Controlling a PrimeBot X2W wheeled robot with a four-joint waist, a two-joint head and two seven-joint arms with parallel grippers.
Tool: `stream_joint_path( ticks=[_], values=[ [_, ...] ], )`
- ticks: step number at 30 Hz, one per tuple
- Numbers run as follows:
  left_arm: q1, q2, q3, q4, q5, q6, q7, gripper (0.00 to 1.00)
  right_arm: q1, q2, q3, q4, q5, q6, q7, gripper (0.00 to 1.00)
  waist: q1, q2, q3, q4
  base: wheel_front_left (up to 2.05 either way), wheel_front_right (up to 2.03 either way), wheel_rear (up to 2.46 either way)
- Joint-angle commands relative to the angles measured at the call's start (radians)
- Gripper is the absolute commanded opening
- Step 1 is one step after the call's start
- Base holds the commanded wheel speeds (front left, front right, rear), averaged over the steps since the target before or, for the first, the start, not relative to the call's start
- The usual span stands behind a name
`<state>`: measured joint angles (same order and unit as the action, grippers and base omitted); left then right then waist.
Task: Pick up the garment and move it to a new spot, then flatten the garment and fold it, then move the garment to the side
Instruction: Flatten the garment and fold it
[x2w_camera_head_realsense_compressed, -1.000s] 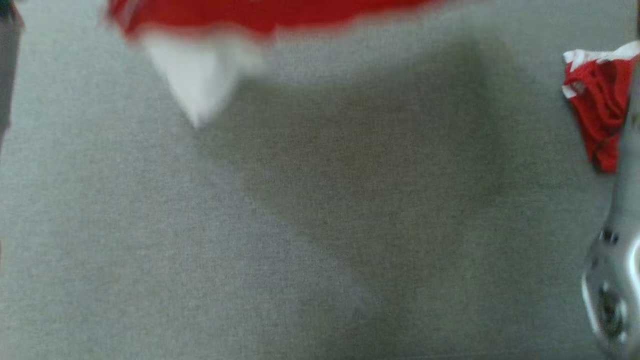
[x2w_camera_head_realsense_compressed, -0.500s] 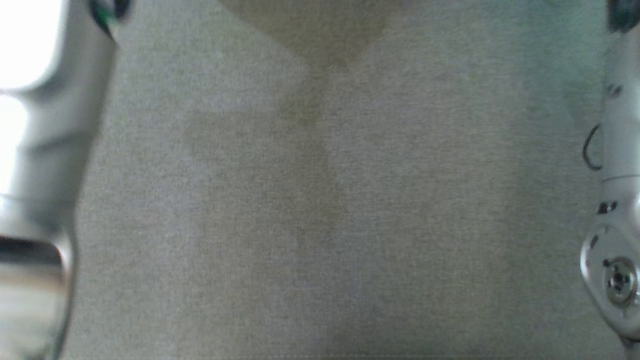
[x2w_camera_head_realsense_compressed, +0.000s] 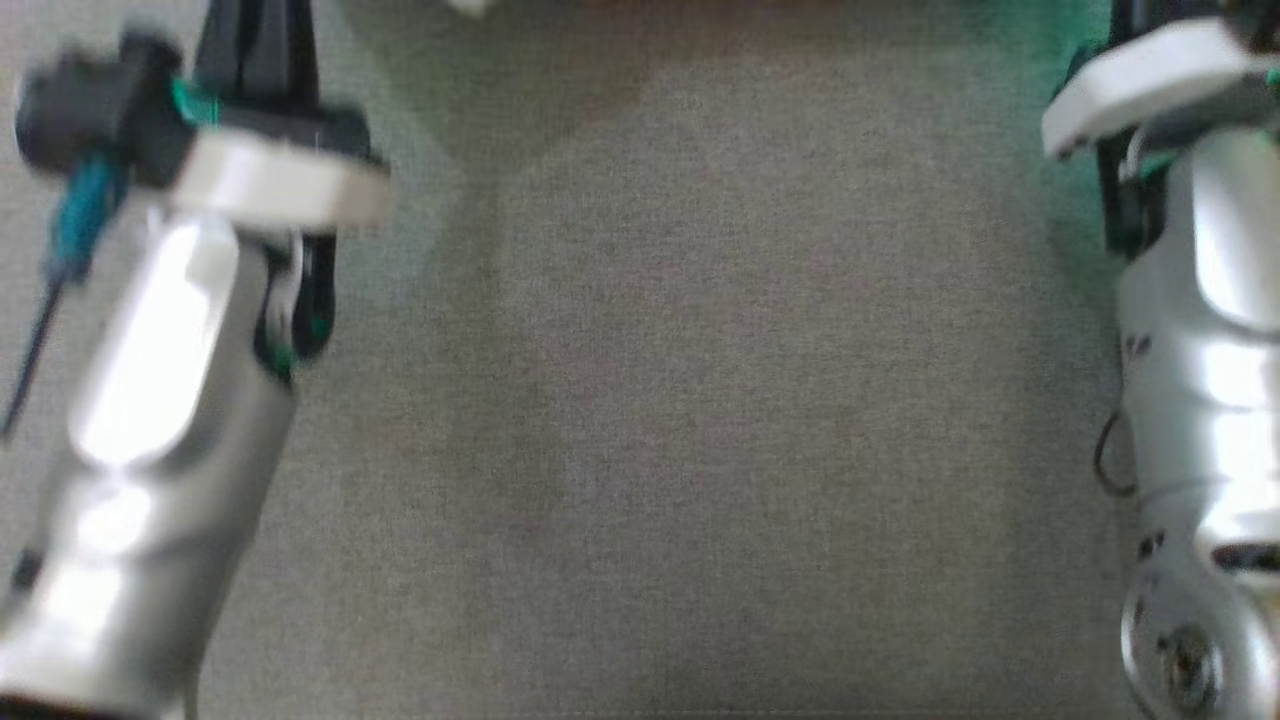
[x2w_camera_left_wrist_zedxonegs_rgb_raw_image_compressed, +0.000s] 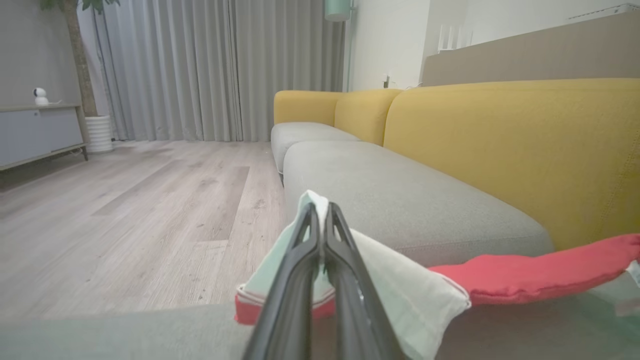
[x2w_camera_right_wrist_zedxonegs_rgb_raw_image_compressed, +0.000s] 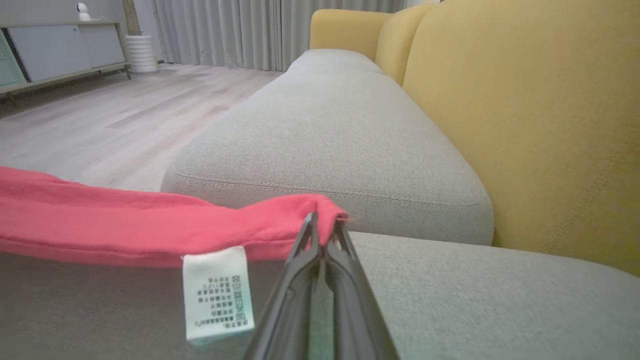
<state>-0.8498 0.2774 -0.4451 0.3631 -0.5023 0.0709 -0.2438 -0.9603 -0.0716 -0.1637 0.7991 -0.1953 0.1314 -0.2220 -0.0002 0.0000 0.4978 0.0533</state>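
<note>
Pinching a white-trimmed corner of the red garment (x2w_camera_left_wrist_zedxonegs_rgb_raw_image_compressed: 525, 272), the left gripper (x2w_camera_left_wrist_zedxonegs_rgb_raw_image_compressed: 320, 207) has its two dark fingers pressed together on the cloth, over the grey sofa seat (x2w_camera_left_wrist_zedxonegs_rgb_raw_image_compressed: 400, 200). The right gripper (x2w_camera_right_wrist_zedxonegs_rgb_raw_image_compressed: 322, 217) is clamped just as tightly on another red edge, and from there the fabric runs as a taut band towards that view's left, with a white care label (x2w_camera_right_wrist_zedxonegs_rgb_raw_image_compressed: 217, 295) hanging beneath it. Behind the seat cushions stands the yellow backrest (x2w_camera_right_wrist_zedxonegs_rgb_raw_image_compressed: 525, 100).

Your head view shifts: in place of the garment (x2w_camera_right_wrist_zedxonegs_rgb_raw_image_compressed: 125, 222), the left forearm (x2w_camera_head_realsense_compressed: 150, 400) and right forearm (x2w_camera_head_realsense_compressed: 1210, 330) now frame the sofa cushion (x2w_camera_head_realsense_compressed: 700, 400).
</note>
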Motion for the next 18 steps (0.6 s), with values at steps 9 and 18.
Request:
stream_joint_path(
  ticks=[9,18],
  values=[
    [0.373,0.083,0.08,-0.264,-0.025,0.071,-0.016,0.0,0.297,0.021,0.116,-0.189,0.175,-0.001,-0.029,0.0,0.0002,0.0,-0.179,-0.016,0.0,0.0,0.0],
    [0.761,0.098,0.043,-0.473,-0.047,0.161,0.018,0.0,0.731,0.021,0.122,-0.461,0.276,-0.001,0.071,0.0,0.0002,0.0,-0.397,-0.007,0.0,0.0,0.0]
  ],
)
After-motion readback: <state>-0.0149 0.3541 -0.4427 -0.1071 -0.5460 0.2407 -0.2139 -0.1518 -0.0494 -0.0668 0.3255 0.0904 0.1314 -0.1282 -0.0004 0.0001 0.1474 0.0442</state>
